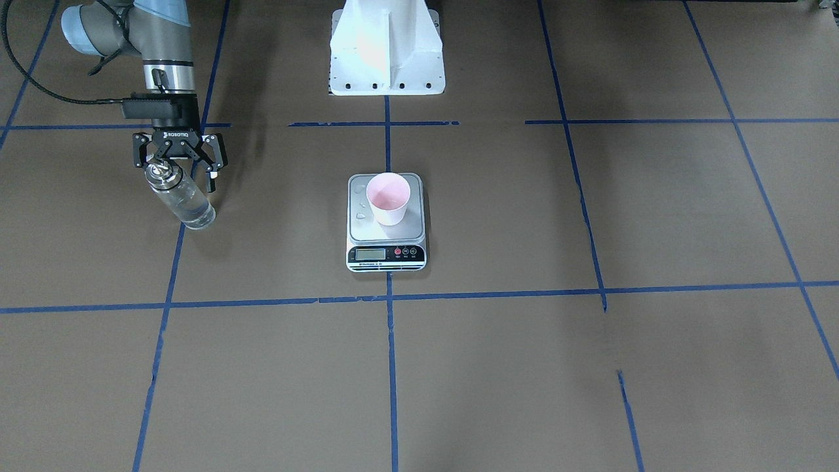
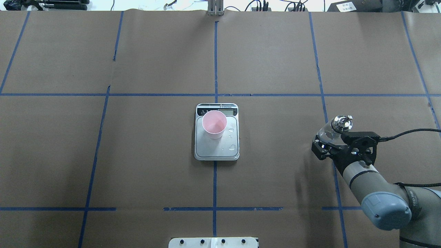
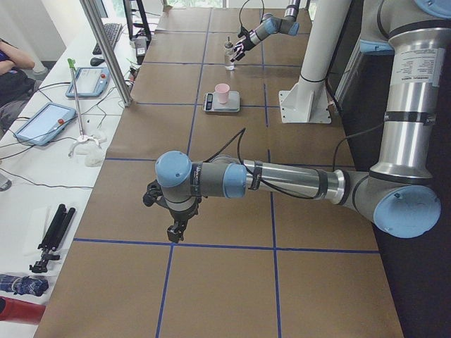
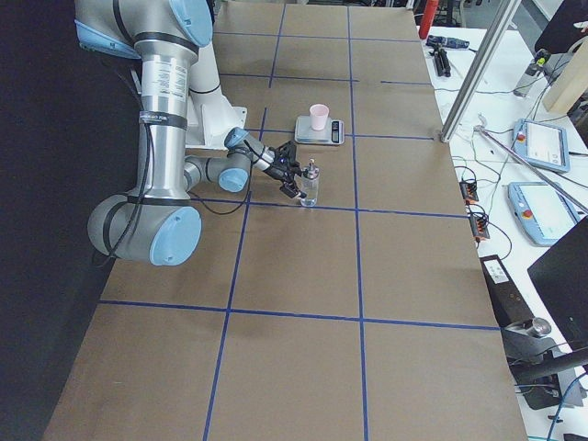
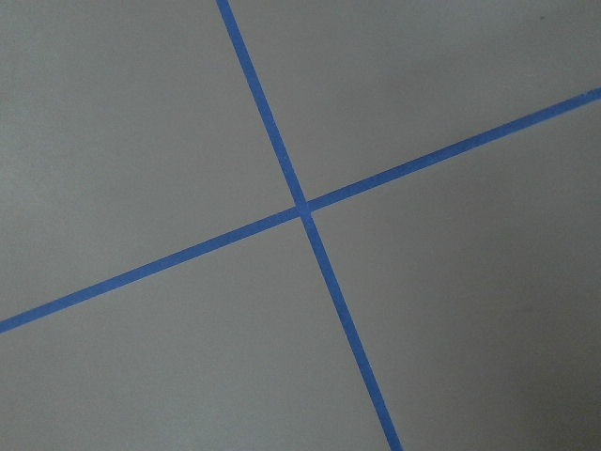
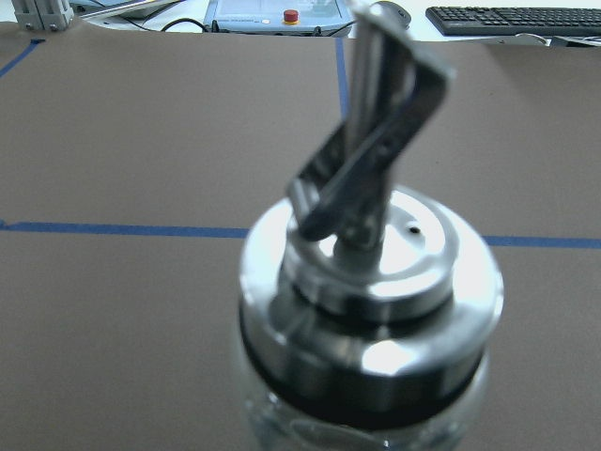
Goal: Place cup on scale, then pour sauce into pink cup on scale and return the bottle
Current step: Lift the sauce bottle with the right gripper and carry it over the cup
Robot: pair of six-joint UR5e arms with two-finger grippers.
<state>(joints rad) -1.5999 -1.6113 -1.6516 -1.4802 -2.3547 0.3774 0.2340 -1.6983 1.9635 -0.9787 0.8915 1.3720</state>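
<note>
The cup [image 1: 388,198] stands on the scale [image 1: 367,227] mid-counter. Well aside, the bottle [image 1: 182,198] stands upright between the right gripper's [image 1: 175,172] spread jaws. I cannot tell the left gripper's [image 3: 173,229] state.

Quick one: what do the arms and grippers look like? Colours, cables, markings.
Both arms, right arm and left arm, are silver-grey tubes with pale blue joint caps and black cables to the wrist. The right gripper is black, lettered ROBOTIQ in white; the left gripper is black too.
</note>
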